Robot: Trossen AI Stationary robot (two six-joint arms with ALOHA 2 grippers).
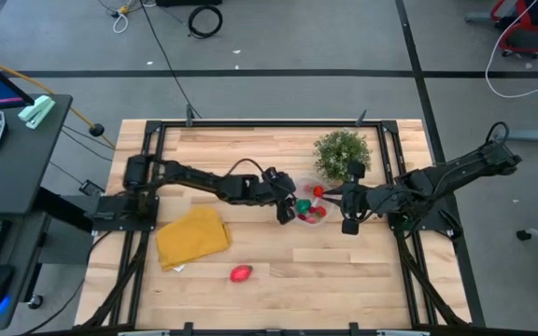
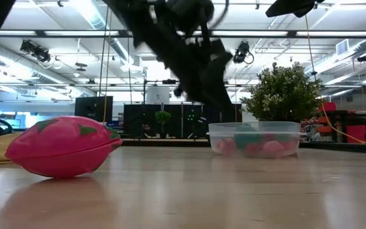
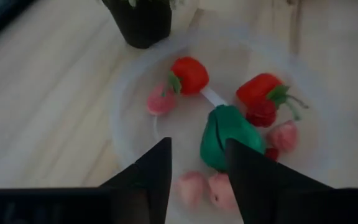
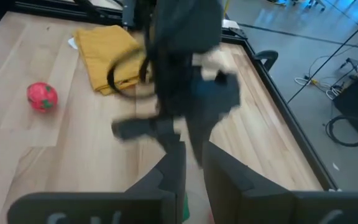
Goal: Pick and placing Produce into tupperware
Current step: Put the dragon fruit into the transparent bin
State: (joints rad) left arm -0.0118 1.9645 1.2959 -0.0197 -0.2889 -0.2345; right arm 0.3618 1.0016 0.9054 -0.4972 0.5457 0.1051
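The tupperware (image 1: 308, 202) is a round clear bowl beside the potted plant; it also shows in the low view (image 2: 254, 137). Inside lie red, pink and one green produce piece (image 3: 227, 134). One more red strawberry-like piece (image 1: 241, 273) rests on the bare wood near the table's near edge and looms large in the low view (image 2: 62, 146). My left gripper (image 3: 197, 158) hovers open above the bowl's left part (image 1: 286, 207), with the green piece just beyond its fingertips. My right gripper (image 4: 194, 165) hangs over the bowl's right side (image 1: 331, 194), its fingers almost together.
A bushy potted plant (image 1: 342, 152) stands just behind the bowl toward the far edge. A folded yellow cloth (image 1: 192, 235) lies left of centre. Bare wood stretches across the near half of the table. The two arms meet closely over the bowl.
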